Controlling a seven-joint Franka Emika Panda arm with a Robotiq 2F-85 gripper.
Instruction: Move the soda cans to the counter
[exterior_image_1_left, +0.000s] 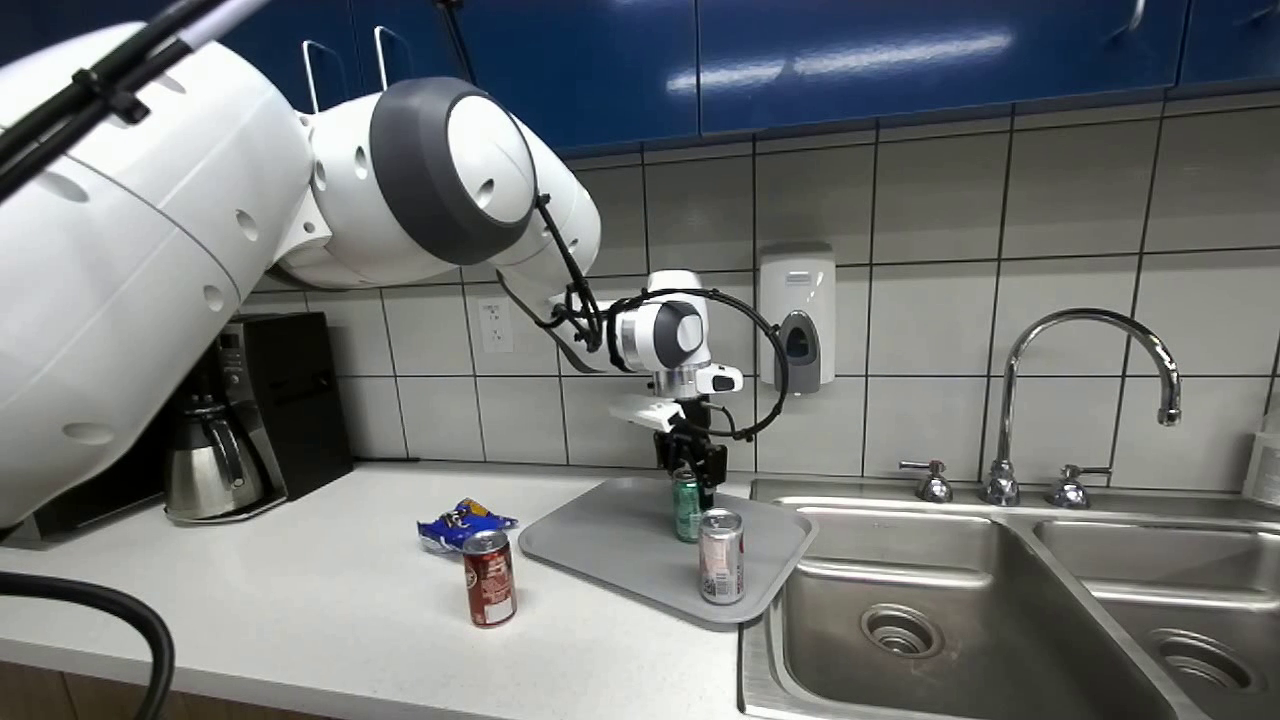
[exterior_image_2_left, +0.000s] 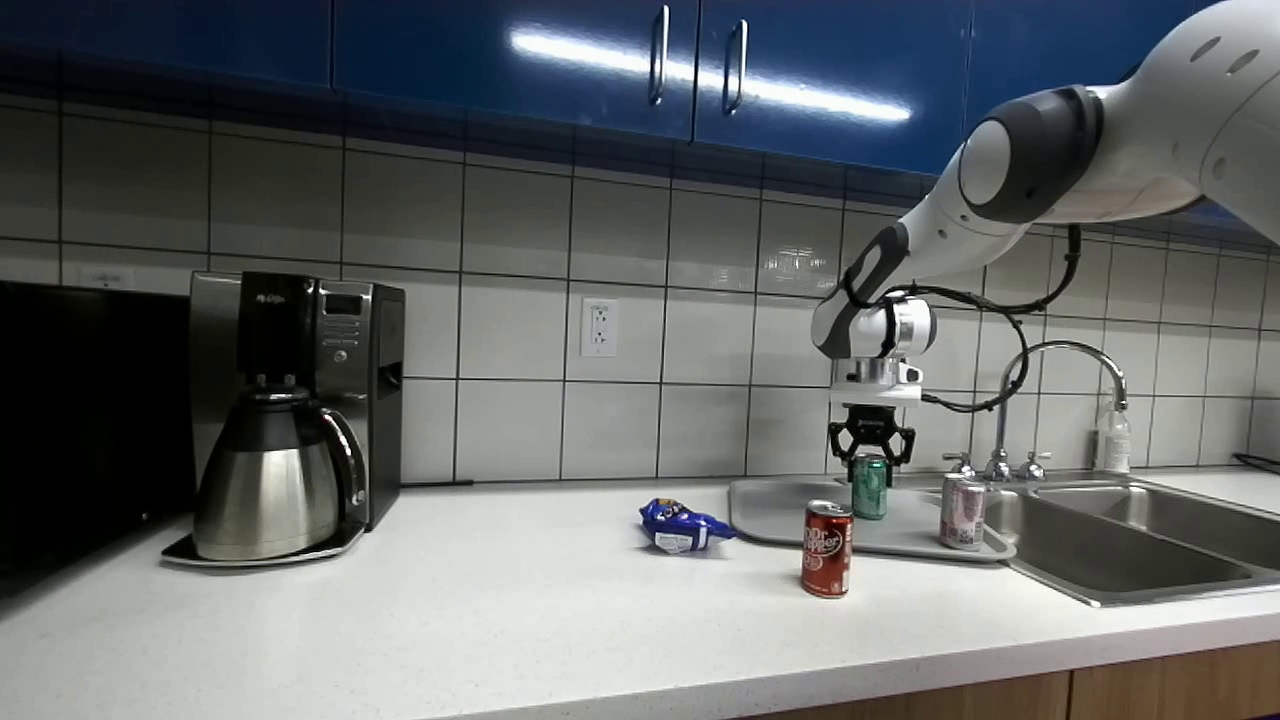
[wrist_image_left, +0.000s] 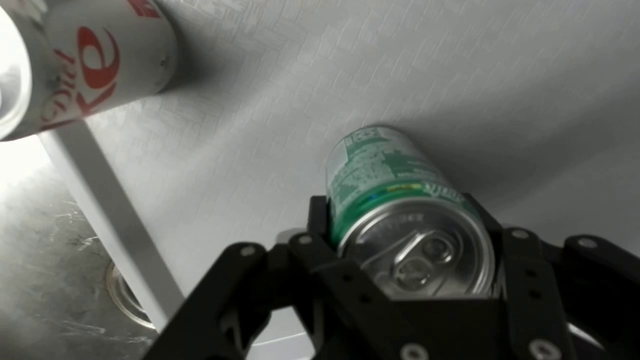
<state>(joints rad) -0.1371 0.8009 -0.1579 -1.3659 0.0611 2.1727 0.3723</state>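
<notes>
On the grey tray (exterior_image_1_left: 610, 545), inside its edges, stands the green can (exterior_image_2_left: 870, 495), upright, with your gripper (exterior_image_2_left: 872, 472) straight above it. You have its fingers (wrist_image_left: 318, 215) in close against the can's sides, around the upper part, parted only by the can itself, so you have hold of it. In both exterior views its base looks to be on the tray. The silver-grey can (exterior_image_1_left: 721, 560) also stands upright on the tray, close to the front corner by the sink (exterior_image_1_left: 860, 545), apart from your fingers. In the wrist view you see the tray's edge beside that can, with the steel of the sink beyond it.

Your dark red can (exterior_image_2_left: 827, 555) is on the counter (exterior_image_2_left: 450, 600), upright, between the tray's front edge and the surface's front edge, apart from the tray. Farther back, just beside the tray edge farthest from the sink, lies the blue packet (exterior_image_2_left: 683, 527); you cannot tell whether the two touch. Well apart from these, on the side away from the sink, you have the coffee pot (exterior_image_2_left: 270, 500) standing in the coffee maker (exterior_image_2_left: 385, 420).
</notes>
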